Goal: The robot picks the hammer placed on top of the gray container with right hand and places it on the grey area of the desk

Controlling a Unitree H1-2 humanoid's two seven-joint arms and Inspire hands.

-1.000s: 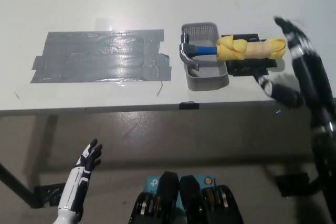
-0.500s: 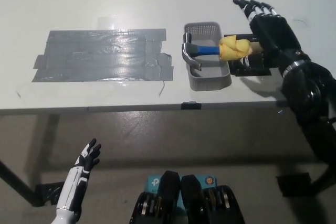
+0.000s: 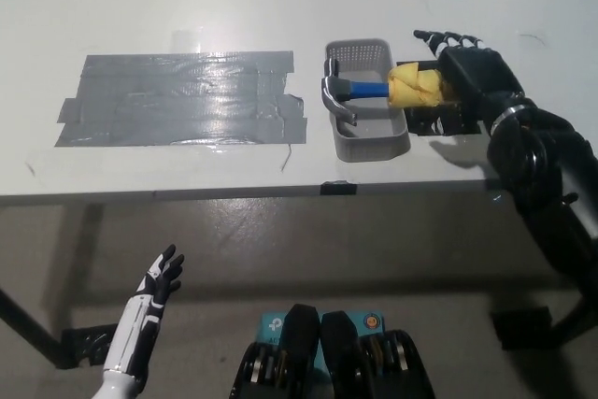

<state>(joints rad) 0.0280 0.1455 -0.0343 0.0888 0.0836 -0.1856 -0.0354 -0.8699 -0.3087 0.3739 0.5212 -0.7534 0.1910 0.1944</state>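
- The white left robot hand (image 3: 161, 279) hung below the surface (image 3: 187, 7), fingers spread, holding nothing.
- The grey taped area (image 3: 177, 100) lay left of the gray container (image 3: 366, 109).
- The hammer (image 3: 378, 89) rested across the container's rim.
- The black right robot hand (image 3: 467, 67) covered its yellow-wrapped handle; whether it gripped could not be told.

Single head view, steeply down onto desk (image 3: 187, 7).

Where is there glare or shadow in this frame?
Head view: glare streaks the grey tape patch; the right hand casts a soft shadow on the table near its edge; the hammer reads sharp; the left hand sits dimmer below.
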